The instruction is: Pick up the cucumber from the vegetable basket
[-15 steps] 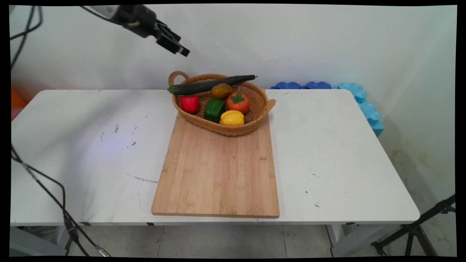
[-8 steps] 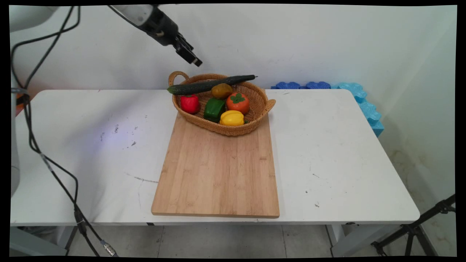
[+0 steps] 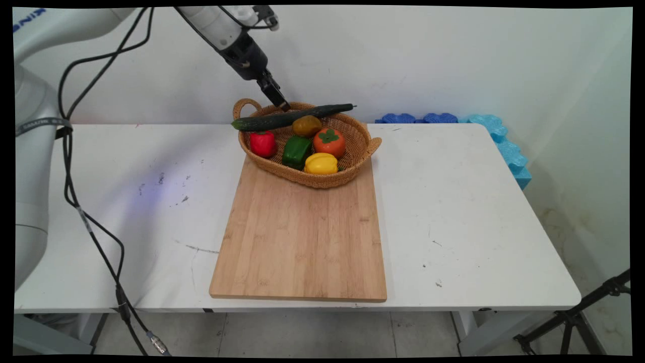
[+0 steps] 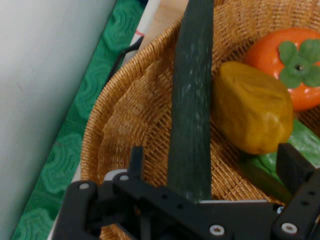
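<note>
Gripper (image 3: 283, 104) hangs just above the cucumber (image 3: 292, 117), fingers (image 4: 136, 161) spread apart to either side of it, not clamped. The cucumber lies across the rim of the wicker basket (image 3: 322, 180), which sits at the far end of the wooden board (image 3: 302, 237) on the counter (image 3: 453, 212). A yellow-brown fruit (image 4: 252, 107) and a persimmon (image 4: 287, 67) lie beside it.

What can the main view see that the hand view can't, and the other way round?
Only the main view shows the red pepper, yellow pepper and the basket's handles.

Only the hand view shows the green mat behind the basket, and the open gripper straddling the cucumber.

Both show the cucumber lying across the basket, the brownish-yellow fruit and the orange persimmon.
</note>
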